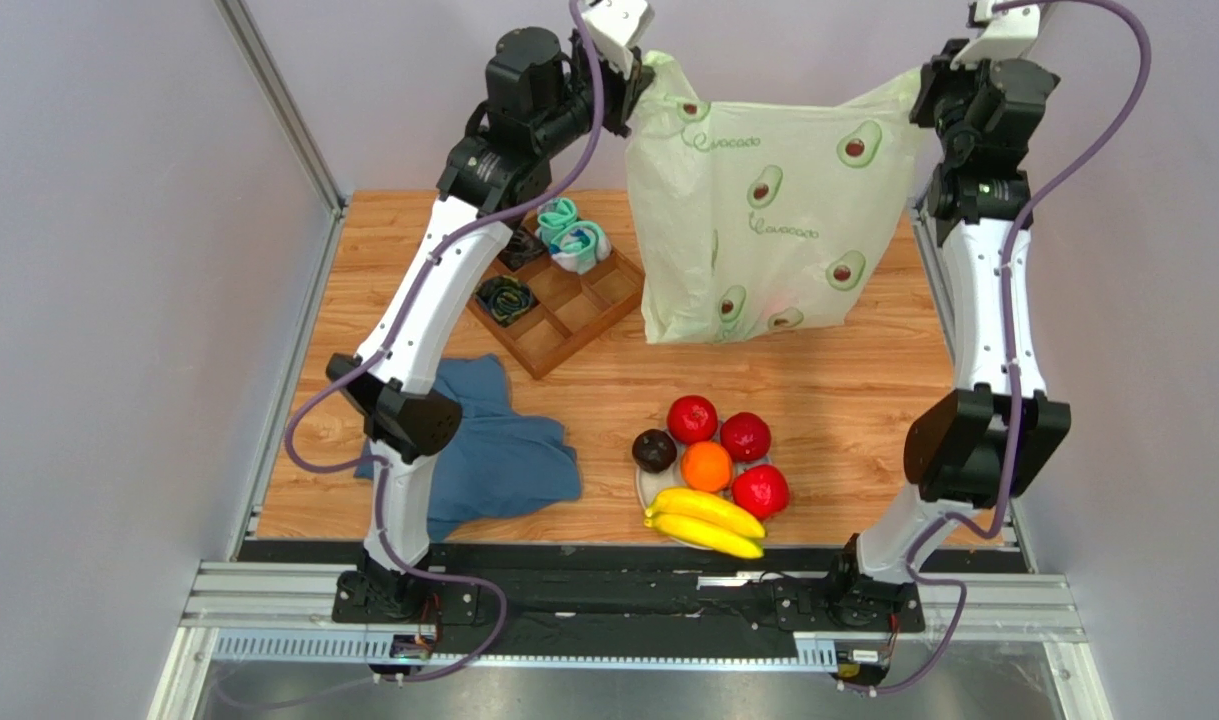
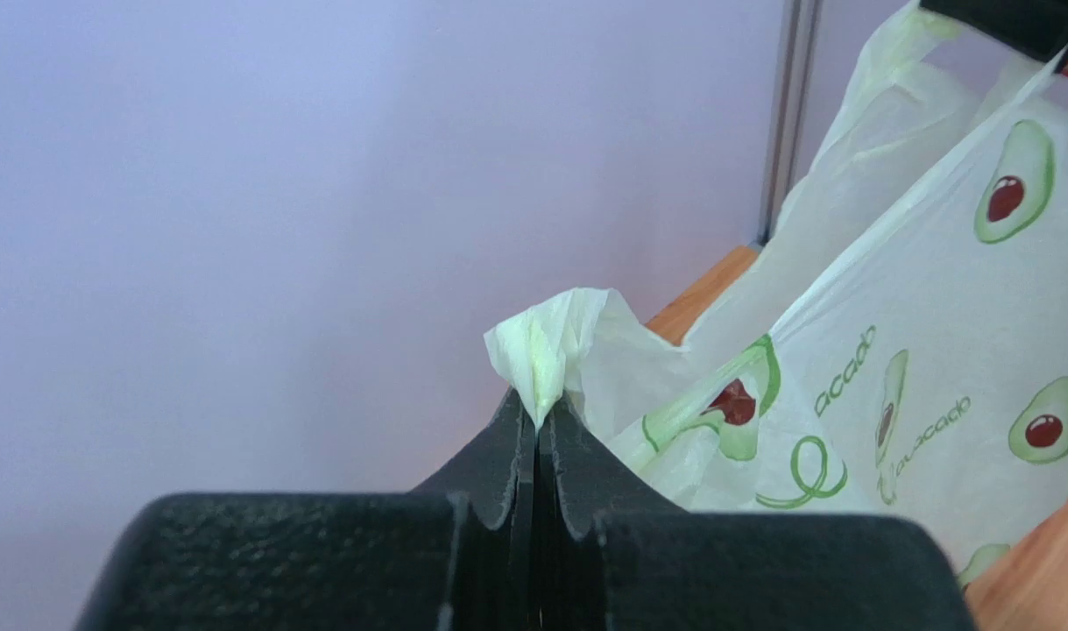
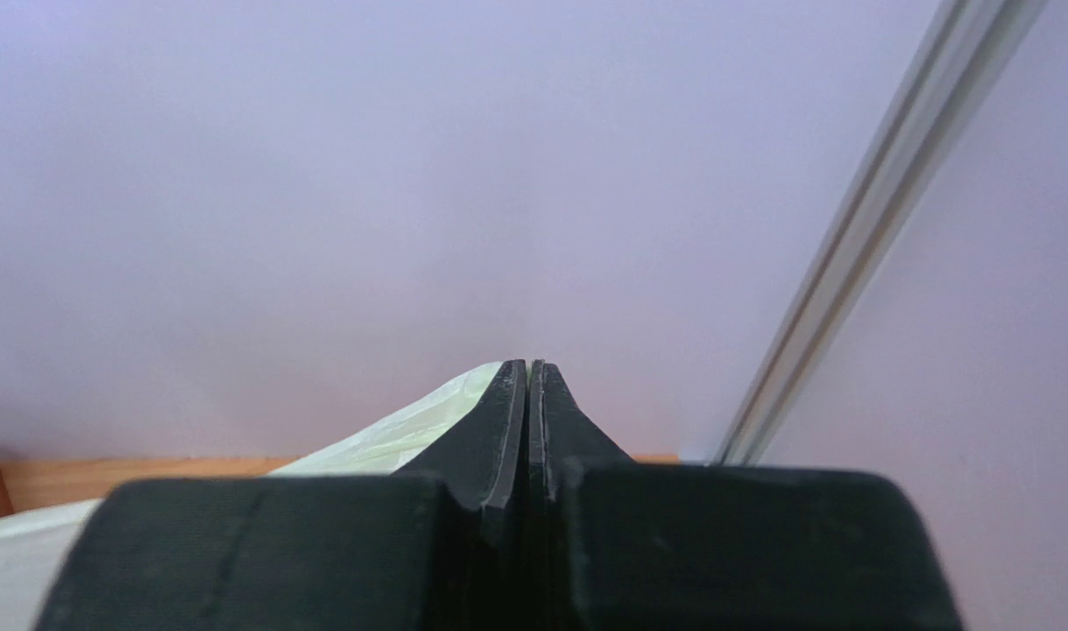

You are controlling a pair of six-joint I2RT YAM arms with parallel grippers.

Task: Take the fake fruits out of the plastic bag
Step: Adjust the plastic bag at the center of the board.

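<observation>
The plastic bag, pale green with avocado prints, hangs stretched between both raised arms, its lower edge in the air above the table. My left gripper is shut on the bag's top left corner; in the left wrist view a bunched tuft of the bag sticks out above the left gripper. My right gripper is shut on the top right corner; the right wrist view shows the right gripper closed, with bag film beside it. The fake fruits lie in a pile on the table in front of the bag: red apples, a dark one, an orange, bananas.
A wooden compartment tray stands left of the bag, holding teal rolled socks and a dark rolled pair. A dark blue cloth lies at the front left, partly under the left arm. Walls and metal rails close in the table on both sides.
</observation>
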